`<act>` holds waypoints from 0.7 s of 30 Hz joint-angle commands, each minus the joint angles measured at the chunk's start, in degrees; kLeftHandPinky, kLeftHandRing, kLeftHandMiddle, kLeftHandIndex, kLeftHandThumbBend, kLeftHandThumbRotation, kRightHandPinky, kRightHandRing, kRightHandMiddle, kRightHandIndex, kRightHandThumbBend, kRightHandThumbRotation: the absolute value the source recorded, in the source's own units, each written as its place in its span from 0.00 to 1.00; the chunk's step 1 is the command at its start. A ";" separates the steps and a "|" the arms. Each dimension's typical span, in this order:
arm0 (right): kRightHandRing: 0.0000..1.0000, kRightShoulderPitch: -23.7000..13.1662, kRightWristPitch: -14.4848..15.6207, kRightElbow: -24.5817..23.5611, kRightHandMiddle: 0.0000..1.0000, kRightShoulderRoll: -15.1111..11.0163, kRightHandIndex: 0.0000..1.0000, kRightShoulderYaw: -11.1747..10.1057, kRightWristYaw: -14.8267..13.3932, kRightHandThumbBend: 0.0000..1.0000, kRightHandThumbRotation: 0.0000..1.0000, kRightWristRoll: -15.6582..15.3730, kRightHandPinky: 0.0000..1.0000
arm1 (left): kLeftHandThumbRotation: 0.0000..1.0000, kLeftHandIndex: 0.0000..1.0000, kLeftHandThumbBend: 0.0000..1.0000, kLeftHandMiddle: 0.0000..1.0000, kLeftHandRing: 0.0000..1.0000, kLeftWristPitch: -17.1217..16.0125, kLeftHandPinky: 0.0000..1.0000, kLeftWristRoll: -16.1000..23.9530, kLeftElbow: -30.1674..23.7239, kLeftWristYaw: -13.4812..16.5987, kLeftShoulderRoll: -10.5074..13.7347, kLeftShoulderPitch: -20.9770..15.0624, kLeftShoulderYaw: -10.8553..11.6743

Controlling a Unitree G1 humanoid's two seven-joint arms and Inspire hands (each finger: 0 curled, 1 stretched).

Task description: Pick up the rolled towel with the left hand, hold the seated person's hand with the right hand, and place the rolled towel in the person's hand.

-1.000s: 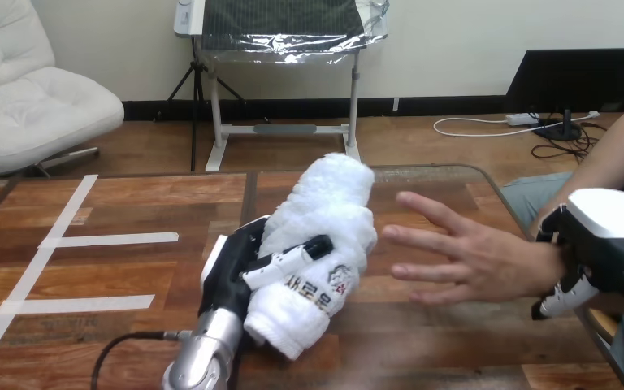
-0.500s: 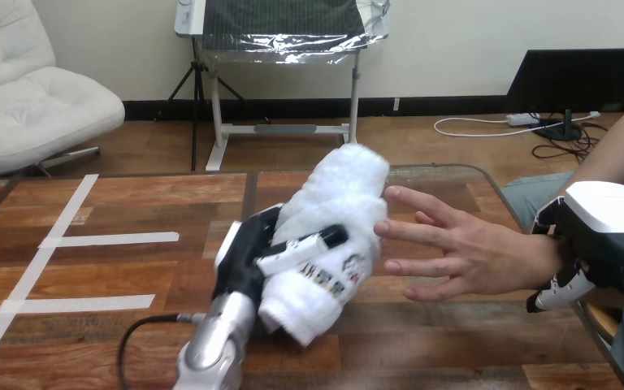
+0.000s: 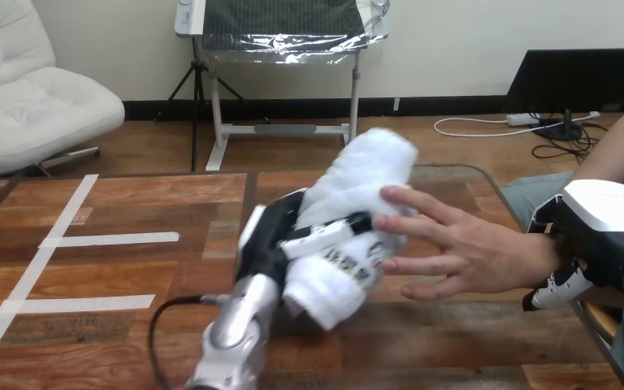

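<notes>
one rolled towel (image 3: 366, 175), two robot hands, one person's hand (image 3: 463, 252). the left hand (image 3: 272, 240) has its fingers curled round the rolled towel and holds it tilted above the wooden table (image 3: 130, 195). the person's hand is open with fingers spread, and its fingertips touch the towel's right side. three strips of white tape (image 3: 114, 239) lie on the table at the left. the right hand (image 3: 597, 219) sits over the person's wrist and covers it — whether it grips the wrist i cannot tell.
</notes>
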 commanded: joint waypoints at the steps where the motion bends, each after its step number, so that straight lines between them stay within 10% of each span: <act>1: 0.39 -2.97 0.24 -3.36 0.47 1.03 0.50 -3.00 -1.84 0.84 0.00 0.76 0.32 | 0.02 0.49 0.75 0.44 0.37 0.49 0.29 0.12 -1.52 0.87 -3.65 -9.95 -0.85; 21: 0.35 -2.76 0.24 -3.09 0.43 1.26 0.49 -2.85 -2.39 0.83 0.00 1.25 0.27 | 0.01 0.49 0.68 0.42 0.35 0.44 0.28 2.22 -1.51 4.24 -7.69 -13.00 -4.21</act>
